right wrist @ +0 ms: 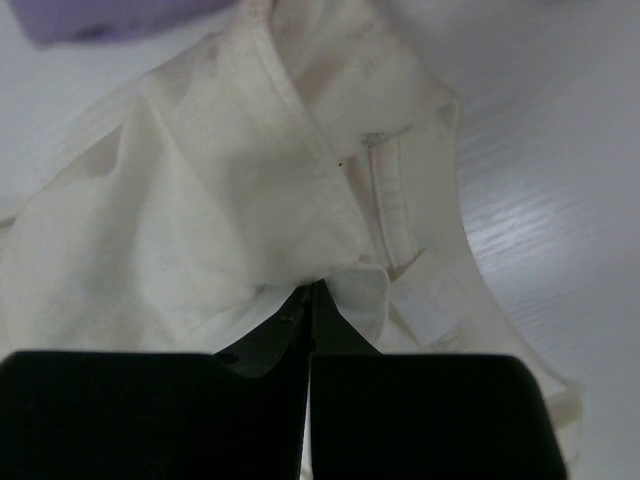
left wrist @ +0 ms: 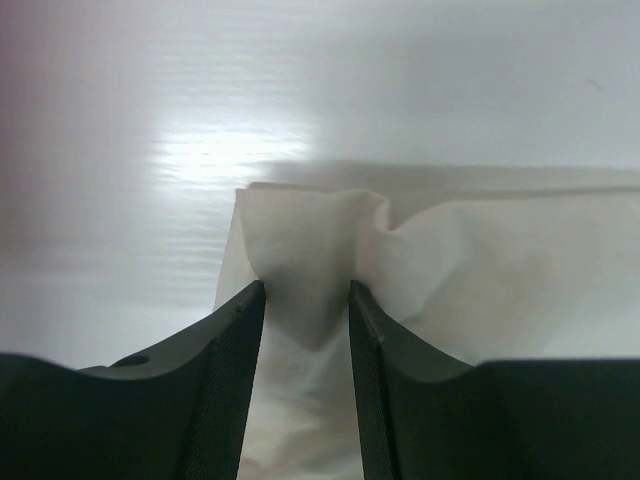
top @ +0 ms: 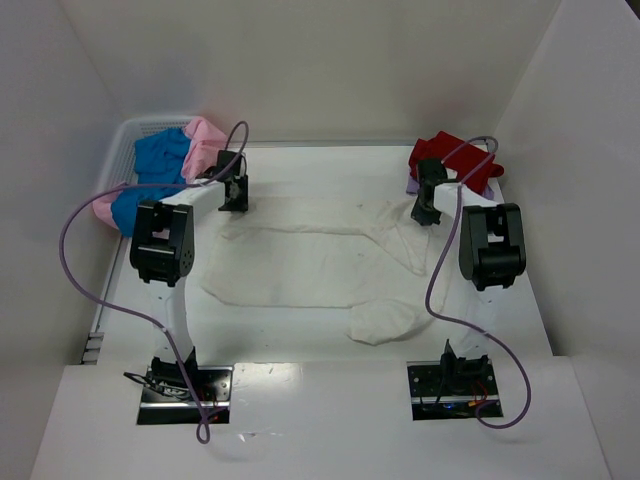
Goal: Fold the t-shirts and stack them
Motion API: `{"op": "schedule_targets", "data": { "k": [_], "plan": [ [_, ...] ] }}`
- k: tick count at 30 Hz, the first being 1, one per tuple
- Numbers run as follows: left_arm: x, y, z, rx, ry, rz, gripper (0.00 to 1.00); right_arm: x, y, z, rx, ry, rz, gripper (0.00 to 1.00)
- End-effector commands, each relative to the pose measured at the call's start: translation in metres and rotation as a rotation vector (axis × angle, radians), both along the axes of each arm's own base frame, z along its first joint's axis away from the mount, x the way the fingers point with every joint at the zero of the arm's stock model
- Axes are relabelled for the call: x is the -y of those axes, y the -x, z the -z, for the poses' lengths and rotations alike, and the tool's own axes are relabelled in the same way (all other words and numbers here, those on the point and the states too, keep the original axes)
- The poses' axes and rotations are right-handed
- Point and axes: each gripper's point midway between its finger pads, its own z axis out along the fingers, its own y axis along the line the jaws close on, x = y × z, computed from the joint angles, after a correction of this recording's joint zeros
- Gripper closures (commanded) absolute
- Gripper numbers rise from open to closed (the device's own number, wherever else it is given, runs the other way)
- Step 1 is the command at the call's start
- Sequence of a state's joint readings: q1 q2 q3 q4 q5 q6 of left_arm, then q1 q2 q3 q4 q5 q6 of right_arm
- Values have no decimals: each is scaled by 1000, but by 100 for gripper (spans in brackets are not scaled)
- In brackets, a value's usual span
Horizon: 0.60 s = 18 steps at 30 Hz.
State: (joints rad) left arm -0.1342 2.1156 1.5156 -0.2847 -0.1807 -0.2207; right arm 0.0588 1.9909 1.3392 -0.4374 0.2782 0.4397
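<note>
A cream-white t-shirt [top: 310, 265] lies spread across the table's middle, one sleeve bunched at the front [top: 380, 322]. My left gripper [top: 235, 195] sits at its far left corner. In the left wrist view its jaws [left wrist: 307, 300] stand apart, with the shirt's corner [left wrist: 310, 225] lying loose between the fingers [left wrist: 235, 340]. My right gripper [top: 425, 205] is at the shirt's far right end. The right wrist view shows it [right wrist: 308, 290] shut, with cream cloth [right wrist: 230, 200] gathered at its tips beside the collar seam.
A white mesh basket [top: 125, 140] at the back left holds blue [top: 160, 160] and pink [top: 205, 140] shirts. A red shirt [top: 450, 160] lies at the back right over a lavender one [top: 412, 185], whose edge shows in the right wrist view [right wrist: 110, 15]. White walls enclose the table.
</note>
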Motion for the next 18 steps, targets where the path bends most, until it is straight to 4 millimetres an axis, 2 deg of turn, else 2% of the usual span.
{"op": "schedule_targets", "data": {
  "k": [1,5,7,9,13,14,17,18],
  "plan": [
    [25,27,3,-64,55,39,52,42,1,18,-65,89,48,100],
    [32,36,6,-83,57,49,53,50,-10,19,-52,79,64,100],
    [24,38,5,-77,16,22,56,49,-9,22,-61,79,63,100],
    [11,30,-2,-47,-29,-18,63,48,-9,21,-55,75,50,100],
    [-13,14,-5,-17,-45,-89,82,45,-9,16,-34,60,44,100],
    [-14,13,-6,-15,-44,-93,83,45,-10,12,-23,59,43,100],
    [-16,4,-7,0,-33,-96,96,45,-8,10,-21,59,43,100],
    [-17,4,-6,1,-38,-100,97,45,-8,10,-21,59,43,100]
  ]
}}
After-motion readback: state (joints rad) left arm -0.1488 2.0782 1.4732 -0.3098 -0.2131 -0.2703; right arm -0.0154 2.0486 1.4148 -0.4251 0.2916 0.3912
